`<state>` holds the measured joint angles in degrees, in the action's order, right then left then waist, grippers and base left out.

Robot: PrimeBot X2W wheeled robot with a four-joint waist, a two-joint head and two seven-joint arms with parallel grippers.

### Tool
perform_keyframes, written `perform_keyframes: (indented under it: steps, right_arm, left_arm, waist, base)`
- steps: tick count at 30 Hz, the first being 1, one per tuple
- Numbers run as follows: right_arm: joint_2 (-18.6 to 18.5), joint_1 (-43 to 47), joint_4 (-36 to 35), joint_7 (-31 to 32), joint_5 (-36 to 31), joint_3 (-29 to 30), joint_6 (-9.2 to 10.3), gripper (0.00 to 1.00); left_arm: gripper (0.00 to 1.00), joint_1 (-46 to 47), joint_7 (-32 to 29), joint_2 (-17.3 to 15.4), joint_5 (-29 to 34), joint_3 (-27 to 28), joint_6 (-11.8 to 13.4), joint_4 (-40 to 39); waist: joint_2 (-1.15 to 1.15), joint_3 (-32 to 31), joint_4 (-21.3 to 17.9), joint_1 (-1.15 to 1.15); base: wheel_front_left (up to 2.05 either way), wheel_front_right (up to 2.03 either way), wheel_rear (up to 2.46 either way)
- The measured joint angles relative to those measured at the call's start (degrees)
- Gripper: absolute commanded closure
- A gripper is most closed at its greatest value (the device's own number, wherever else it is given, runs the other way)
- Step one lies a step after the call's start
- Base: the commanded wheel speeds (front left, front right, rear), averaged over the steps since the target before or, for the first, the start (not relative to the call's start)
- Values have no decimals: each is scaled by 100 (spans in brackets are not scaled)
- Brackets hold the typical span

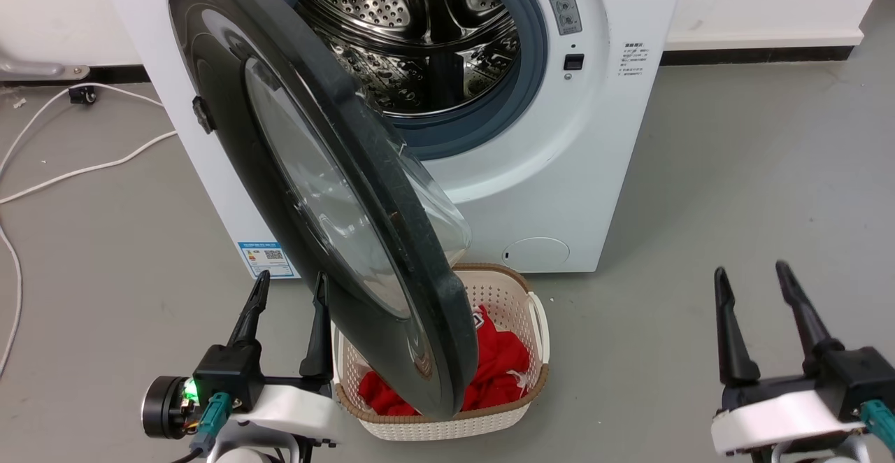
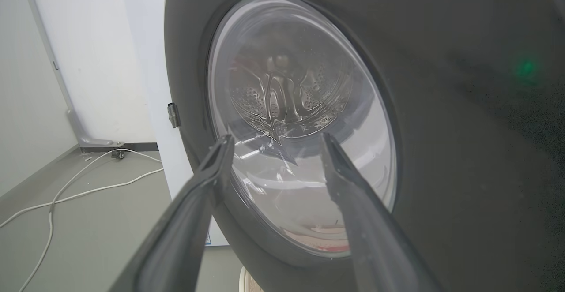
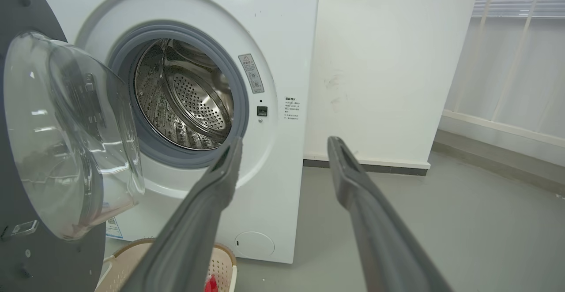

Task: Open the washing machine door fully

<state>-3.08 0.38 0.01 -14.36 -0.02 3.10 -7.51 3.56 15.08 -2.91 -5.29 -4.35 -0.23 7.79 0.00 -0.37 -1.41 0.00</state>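
Note:
The washing machine door [image 1: 301, 169] is a glossy black disc with a clear glass bowl, swung well out from the white machine and hinged at its left edge. Its outer face looms close in the left wrist view [image 2: 441, 129]; its inner side with the bulging bowl sits at the left of the right wrist view [image 3: 66, 142]. My left gripper [image 1: 290, 285] [image 2: 273, 140] is open just left of the door's lower rim, fingers apart and holding nothing. Over at the lower right my right gripper [image 1: 752, 274] [image 3: 284, 144] is open and empty, well clear of the door.
The steel drum opening [image 1: 419, 36] with its blue-grey rubber ring is uncovered. A cream laundry basket [image 1: 531, 309] holding red clothes [image 1: 500, 368] stands on the floor under the door's free edge. White cables [image 1: 84, 169] lie on the grey floor at the left.

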Motion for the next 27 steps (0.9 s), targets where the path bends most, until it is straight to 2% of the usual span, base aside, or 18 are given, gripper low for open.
perform_keyframes:
  steps: [7,14,15,16,17,27]
  right_arm:
    - [8,116,530,-37,258,1,0,0]
    - [9,69,682,-56,302,2,0,0]
    - [9,54,700,-57,303,0,0,0]
    - [9,34,703,-57,309,-1,0,0]
    - [9,8,703,-58,309,-1,0,0]
    - [9,-29,694,-66,383,-18,0,0]
  left_arm:
    - [0,13,0,0,12,1,-10,3]
    - [0,13,0,0,25,3,-5,-9]
    - [29,12,0,0,23,2,-5,-7]
    - [80,12,0,0,21,3,-5,-8]
    - [100,12,0,0,14,1,-5,-7]
    - [100,35,0,1,-53,56,18,-278]
  waist:
    - [0,5,-3,0]
    - [0,12,-47,0]
    - [0,13,-49,0]
    - [0,16,-52,0]
    - [0,18,-53,0]
    - [0,38,-40,0]
  base:
    - [0,0,0]
    - [0,0,0]
    - [0,0,0]
    - [0,0,0]
    - [0,0,0]
    - [0,0,0]
